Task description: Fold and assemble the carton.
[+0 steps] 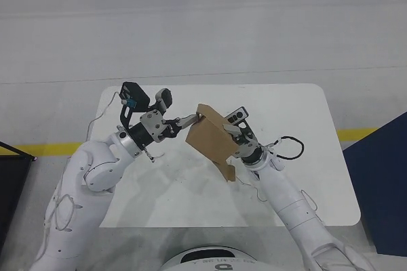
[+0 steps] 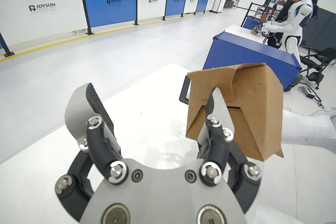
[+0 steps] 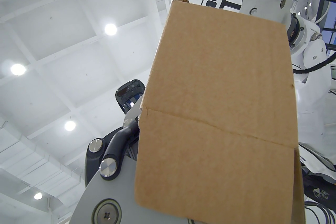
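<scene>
Above table (image 1: 298,115) | right jaws grip carton (image 1: 210,139) | left jaws spread, touching edge

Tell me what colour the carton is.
The carton is plain brown, clearest in the right wrist view.

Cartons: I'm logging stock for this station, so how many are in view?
1. The carton is held in the air above the white table by the right gripper. The left gripper, jaws open, has one finger at its folded end.
</scene>
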